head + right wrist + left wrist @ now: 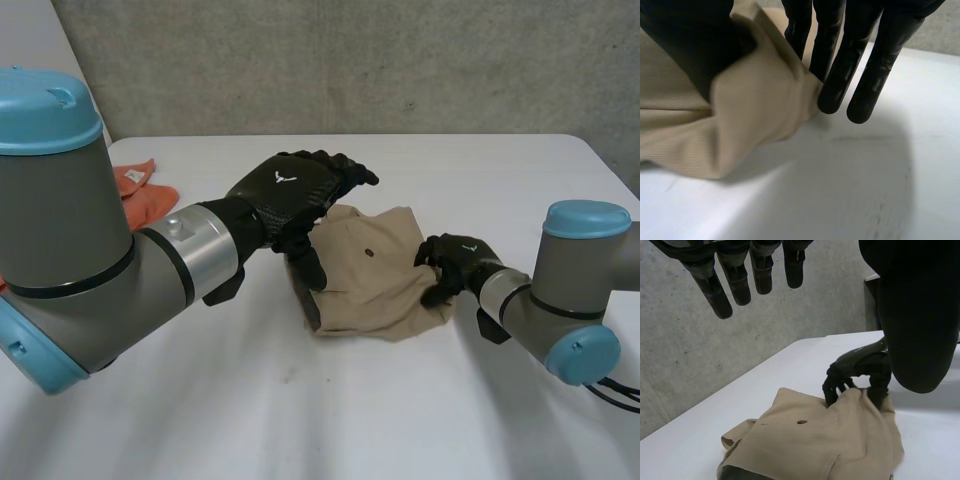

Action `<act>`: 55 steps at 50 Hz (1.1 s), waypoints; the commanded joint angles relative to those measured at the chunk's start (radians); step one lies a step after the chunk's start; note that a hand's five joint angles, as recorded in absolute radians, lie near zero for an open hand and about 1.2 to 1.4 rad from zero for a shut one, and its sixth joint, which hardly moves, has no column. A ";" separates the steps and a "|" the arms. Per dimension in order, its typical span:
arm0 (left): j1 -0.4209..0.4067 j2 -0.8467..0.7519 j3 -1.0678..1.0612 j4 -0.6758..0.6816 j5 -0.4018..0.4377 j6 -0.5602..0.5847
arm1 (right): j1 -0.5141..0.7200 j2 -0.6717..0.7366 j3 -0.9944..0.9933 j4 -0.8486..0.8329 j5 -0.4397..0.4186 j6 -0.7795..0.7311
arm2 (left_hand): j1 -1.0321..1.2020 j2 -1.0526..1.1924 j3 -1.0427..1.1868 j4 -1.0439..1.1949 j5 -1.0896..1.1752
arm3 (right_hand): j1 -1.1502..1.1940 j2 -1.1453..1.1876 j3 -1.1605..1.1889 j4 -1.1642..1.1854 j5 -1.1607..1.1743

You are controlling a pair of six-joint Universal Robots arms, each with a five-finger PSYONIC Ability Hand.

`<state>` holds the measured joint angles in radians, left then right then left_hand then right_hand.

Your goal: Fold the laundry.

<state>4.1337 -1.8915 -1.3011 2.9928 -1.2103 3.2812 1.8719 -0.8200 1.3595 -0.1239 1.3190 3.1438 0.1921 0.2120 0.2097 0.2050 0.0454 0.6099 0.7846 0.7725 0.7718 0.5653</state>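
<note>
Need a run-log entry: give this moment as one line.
left hand: open, above beige garment | right hand: pinching its edge | orange cloth: apart

left hand [285,195] hovers with fingers straight and relaxed; right hand [455,262] sits low, fingers and thumb pinching.

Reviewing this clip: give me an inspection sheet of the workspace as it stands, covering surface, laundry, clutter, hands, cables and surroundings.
Surface: white table, a few faint dark marks seen.
Job's things: tan garment bunched and unfolded at mid-table, with a small dark spot on it; orange cloth lying at the robot's left, partly behind the left arm.
Clutter: nothing seen.
Hands: left hand hovers over the tan garment's left part, fingers straight, holding nothing; right hand pinches the garment's right edge between thumb and fingers.
Cables: black cables seen by the right arm, over the table.
Surroundings: grey concrete wall behind the table.
</note>
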 commanded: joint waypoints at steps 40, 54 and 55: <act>-0.003 -0.040 0.017 0.006 -0.006 -0.021 | -0.465 0.613 -1.218 0.254 0.275 -0.013 | 0.021 0.002 0.004 0.008 -0.006 | 0.786 0.612 0.624 0.624 0.656; -0.007 -0.048 0.019 0.006 -0.028 -0.029 | -0.481 0.598 -1.203 0.388 0.238 -0.174 | 0.010 -0.010 -0.008 -0.003 -0.018 | -0.435 -0.610 -0.598 -0.597 -0.565; -0.006 -0.048 0.019 0.006 -0.029 -0.029 | -0.476 0.575 -1.205 0.406 0.274 -0.223 | 0.010 -0.010 -0.008 -0.003 -0.018 | -0.435 -0.610 -0.598 -0.597 -0.565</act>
<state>4.1257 -1.9401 -1.2821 2.9990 -1.2293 3.2528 1.3850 -0.2033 0.1560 0.1830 1.5419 3.0485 0.1921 0.2120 0.2097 0.2049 0.0454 0.2283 0.2857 0.2986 0.3102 0.1496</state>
